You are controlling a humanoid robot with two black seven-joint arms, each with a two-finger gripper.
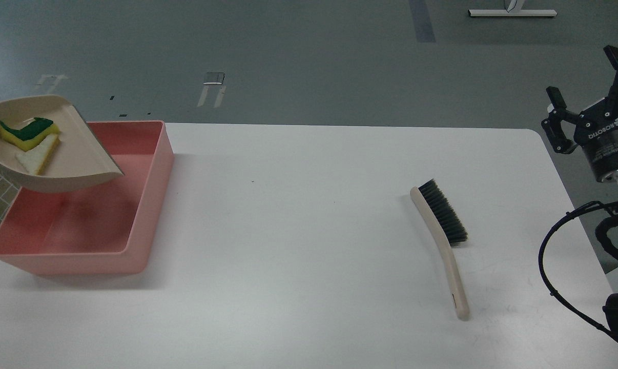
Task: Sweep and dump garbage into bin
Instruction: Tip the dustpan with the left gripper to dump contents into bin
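surface: white table (309,287) with rounded corners, set on a grey floor; almost everything else on it is bare, so nothing stands between sweeping area and tub.
bin: pink bin (150,205) is placed at the table's far-left corner, open side up, its inside seen holding nothing yet.
dustpan: beige dustpan (78,154) is held in the air above the bin's far-left part, tilted so its lip points down toward the tub, judged to be posed for tipping the load out.
garbage: yellow sponge piece (27,134) with its dark green side up and pale strip (36,159) are both lying inside the dustpan, touching each other, not yet in the bin.
brush: beige brush (442,241) is laid flat toward the table's right edge, bristles facing right, untouched, judged to be put aside since nothing is left to sweep.
left gripper: not seen; whatever carries the dustpan is outside the view.
right gripper: right gripper (585,82) is raised beyond the table's far-right corner, jaws spread, nothing held, kept clear of the brush.
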